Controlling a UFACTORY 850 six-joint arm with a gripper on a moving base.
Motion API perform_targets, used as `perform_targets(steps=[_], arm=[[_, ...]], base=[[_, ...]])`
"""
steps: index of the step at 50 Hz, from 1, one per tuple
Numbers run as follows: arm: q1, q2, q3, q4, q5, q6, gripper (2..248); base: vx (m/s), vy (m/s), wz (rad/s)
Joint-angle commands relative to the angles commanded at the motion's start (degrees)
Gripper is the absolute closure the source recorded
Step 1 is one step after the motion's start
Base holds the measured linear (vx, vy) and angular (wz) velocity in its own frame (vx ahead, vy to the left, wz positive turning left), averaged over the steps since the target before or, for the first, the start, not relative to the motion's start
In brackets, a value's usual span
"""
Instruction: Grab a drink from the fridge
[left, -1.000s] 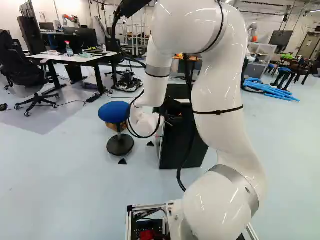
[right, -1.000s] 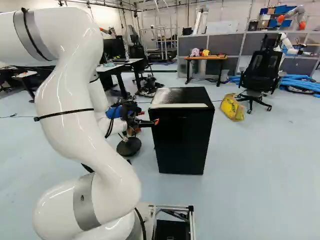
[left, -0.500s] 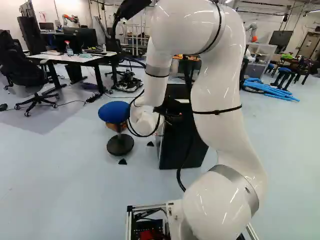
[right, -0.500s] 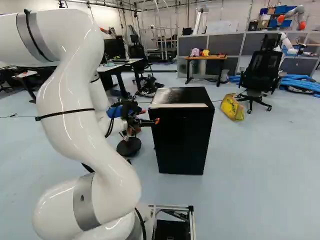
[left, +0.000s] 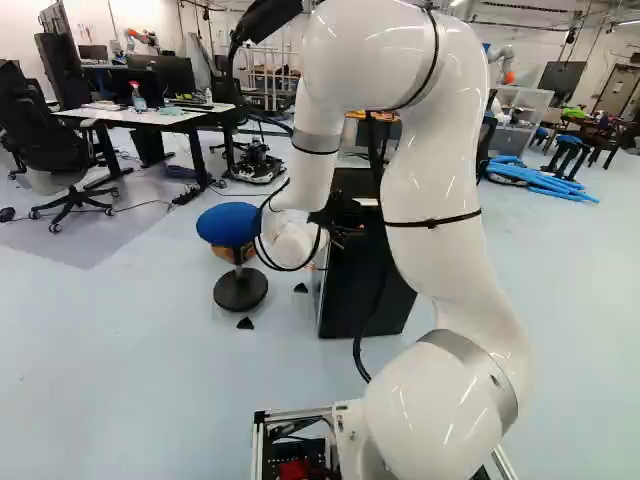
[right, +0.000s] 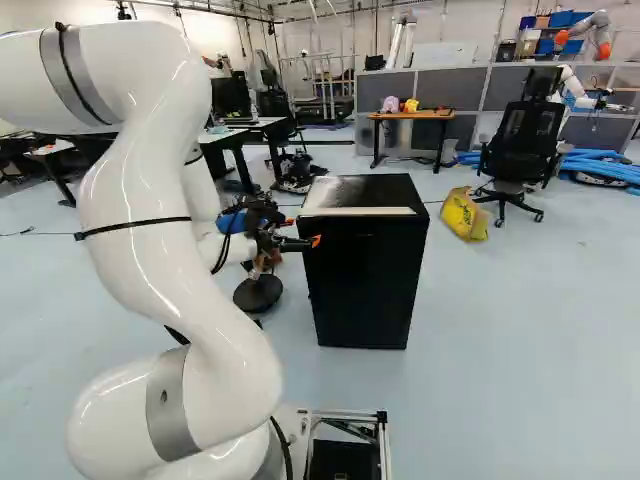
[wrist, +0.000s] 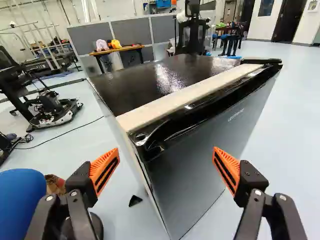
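In the right base view, the arm's upper bend (right: 150, 70) now sits slightly farther toward three o'clock, and the fingers (right: 315, 241) have edged toward one o'clock, near the fridge (right: 365, 270). In the left base view, the bend has shifted slightly toward nine o'clock.

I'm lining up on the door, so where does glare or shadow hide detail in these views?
Wrist view: bright glare patches on the fridge top, door mostly free of it; right base view: sheen on the same top, door nearly black with little detail; left base view: hard highlights on the arm.
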Motion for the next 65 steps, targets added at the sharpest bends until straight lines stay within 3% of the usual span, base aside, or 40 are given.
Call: perform_targets(steps=[40,65], arm=[[-1.19,0.02,0.03,0.00,0.00,0.00,3],[-0.82,1.21,1.92,0.00,0.03,0.00,3]], base=[[0.000,0.000,0.000],[0.000,0.000,0.000]])
